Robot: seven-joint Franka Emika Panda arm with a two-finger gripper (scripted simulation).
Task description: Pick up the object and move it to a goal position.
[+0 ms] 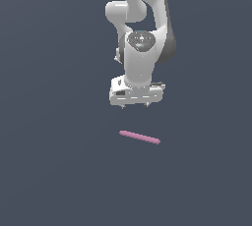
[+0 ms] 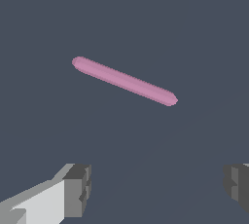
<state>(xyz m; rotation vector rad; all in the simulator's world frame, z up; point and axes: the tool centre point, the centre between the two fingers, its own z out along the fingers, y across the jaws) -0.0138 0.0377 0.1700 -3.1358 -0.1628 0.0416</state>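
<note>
One white robot arm hangs over a plain dark grey-blue desk, its gripper pointing straight down. The jaws are released and spread wide, holding nothing. In the wrist view the two dark fingertips stand far apart, with bare desk between them.

One thin, straight pink rod lies flat on the desk. In the exterior view it sits just below the jaws, toward six o'clock from them, and is clear of them with a gap of desk showing in between. Its length runs slantwise, from about ten o'clock down to four o'clock. In the wrist view the rod lies ahead of the fingertips rather than between them, touching neither, and shows the same slant.

Count: one arm, one gripper with two fingers, one rod.
</note>
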